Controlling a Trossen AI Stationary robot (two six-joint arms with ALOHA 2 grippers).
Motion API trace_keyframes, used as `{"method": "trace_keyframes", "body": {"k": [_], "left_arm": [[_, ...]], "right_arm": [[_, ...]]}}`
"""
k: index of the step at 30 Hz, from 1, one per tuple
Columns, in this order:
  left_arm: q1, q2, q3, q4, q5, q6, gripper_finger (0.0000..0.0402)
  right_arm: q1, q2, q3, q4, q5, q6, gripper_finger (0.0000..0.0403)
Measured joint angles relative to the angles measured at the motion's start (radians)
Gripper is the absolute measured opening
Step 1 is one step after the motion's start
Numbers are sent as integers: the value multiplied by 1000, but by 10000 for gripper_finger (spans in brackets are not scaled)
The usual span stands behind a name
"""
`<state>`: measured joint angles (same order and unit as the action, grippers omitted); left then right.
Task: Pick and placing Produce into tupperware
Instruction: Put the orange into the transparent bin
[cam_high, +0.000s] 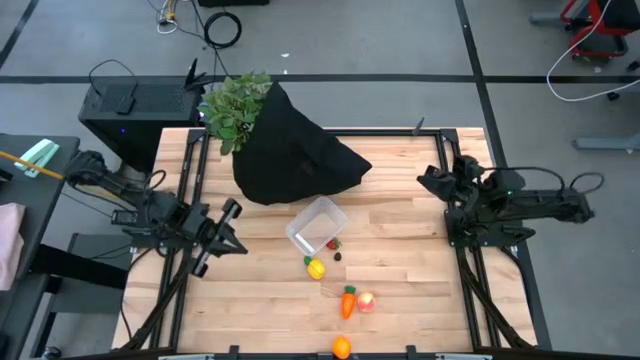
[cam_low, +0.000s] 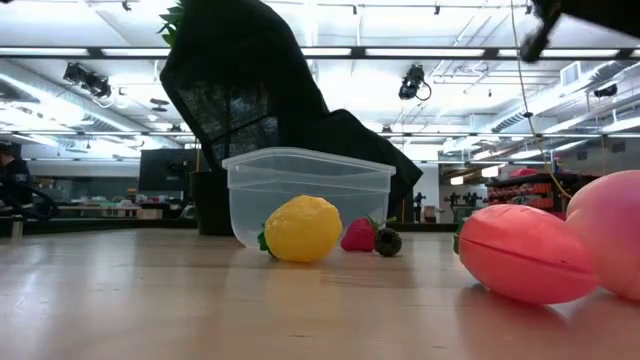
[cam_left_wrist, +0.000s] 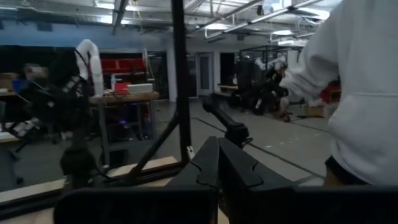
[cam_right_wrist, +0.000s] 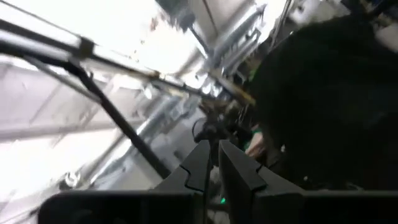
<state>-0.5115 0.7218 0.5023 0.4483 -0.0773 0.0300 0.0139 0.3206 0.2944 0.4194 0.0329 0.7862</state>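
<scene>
The clear tupperware (cam_high: 318, 226) stands on the wooden table in front of the black cloth heap; it also shows in the low view (cam_low: 308, 190). Beside it lie a red berry (cam_high: 333, 244), a dark berry (cam_high: 338, 255) and the yellow piece (cam_high: 316, 268). Nearer the front lie the carrot (cam_high: 348, 302), the pink fruit (cam_high: 366, 301) and the orange ball (cam_high: 342, 347). My left gripper (cam_high: 236, 240) is shut and empty at the table's left. My right gripper (cam_high: 428, 180) is slightly open and empty at the right side, raised.
A black cloth heap (cam_high: 295, 155) with a leafy green plant (cam_high: 235, 105) fills the far middle. Black frame rails (cam_high: 470, 270) run along both sides of the table. A person in a white hoodie (cam_left_wrist: 360, 93) stands beyond the table.
</scene>
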Motion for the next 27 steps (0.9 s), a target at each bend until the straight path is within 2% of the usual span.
{"method": "trace_keyframes", "body": {"k": [2,5,7,10,14,18,23,25,27], "left_arm": [[-50,11,35,-47,-35,15,10],[-143,25,89,-121,-120,20,5],[-211,43,121,-153,-193,21,5],[-314,85,164,-174,-317,31,11],[-426,168,233,-173,-475,75,12],[-488,279,316,-172,-624,72,5],[-488,450,446,-173,-781,68,12],[-470,522,506,-171,-836,67,18],[-447,592,567,-173,-868,57,22]], "right_arm": [[51,151,98,-1,-21,-1,42],[141,377,266,-49,-119,-5,40],[183,490,381,-156,-186,-7,36],[222,596,536,-404,-262,-24,22],[272,643,690,-629,-305,-87,5],[323,641,803,-804,-325,-134,15],[432,645,877,-1081,-400,-92,31],[483,644,877,-1141,-436,-71,33],[518,647,877,-1173,-470,-121,34]]}}
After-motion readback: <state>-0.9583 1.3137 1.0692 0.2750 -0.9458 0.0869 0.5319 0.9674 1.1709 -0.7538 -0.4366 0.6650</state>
